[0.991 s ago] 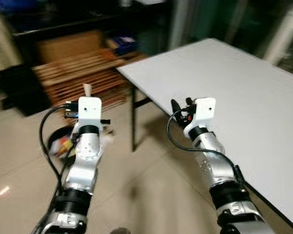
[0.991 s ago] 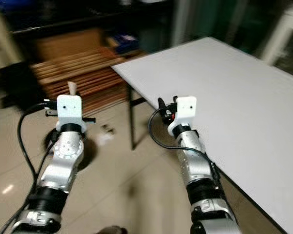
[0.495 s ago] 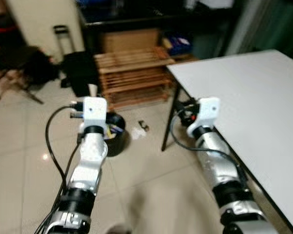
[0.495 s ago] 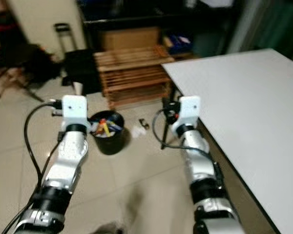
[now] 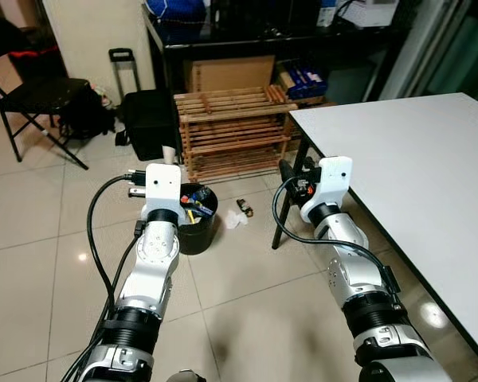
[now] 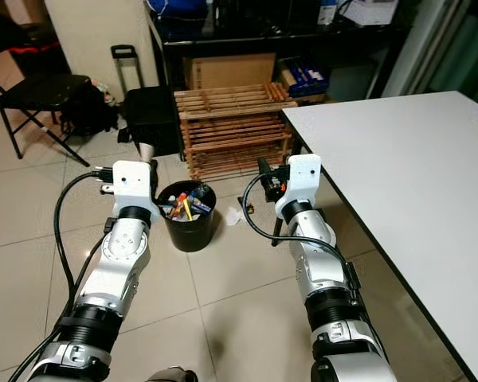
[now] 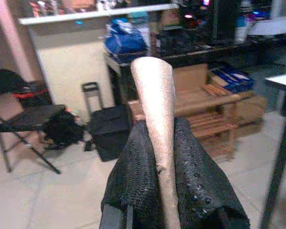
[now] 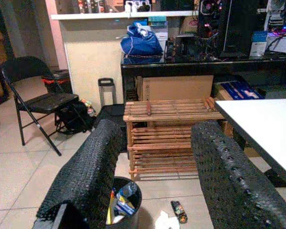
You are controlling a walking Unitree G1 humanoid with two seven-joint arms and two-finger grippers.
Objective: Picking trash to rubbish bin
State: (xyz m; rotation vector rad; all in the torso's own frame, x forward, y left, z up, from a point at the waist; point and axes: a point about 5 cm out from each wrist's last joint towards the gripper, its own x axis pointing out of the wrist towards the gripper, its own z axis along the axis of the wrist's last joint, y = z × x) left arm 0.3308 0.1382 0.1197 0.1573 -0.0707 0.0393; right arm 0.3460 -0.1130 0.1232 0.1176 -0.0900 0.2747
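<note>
My left gripper (image 7: 163, 143) is shut on a pale tan paper cone (image 7: 156, 109), which sticks up past the fingers; the cone's tip (image 6: 145, 151) shows above the left wrist. A black rubbish bin (image 6: 190, 216) holding several colourful pieces of trash stands on the tiled floor just right of and beyond the left wrist. A crumpled white paper (image 5: 236, 220) and a small dark object (image 5: 244, 207) lie on the floor right of the bin. My right gripper (image 8: 152, 176) is open and empty, raised near the table's corner.
A white table (image 5: 406, 167) fills the right side, with a dark leg (image 5: 286, 199) by the right wrist. A slatted wooden rack (image 5: 235, 119), a black case (image 5: 150, 123) and a folding chair (image 5: 40, 99) stand behind the bin. Open tiled floor lies to the left.
The view has swung and sharpened: the bin, rack and chair are now plain ahead. Both arms keep their raised pose, the left still holding the cone.
</note>
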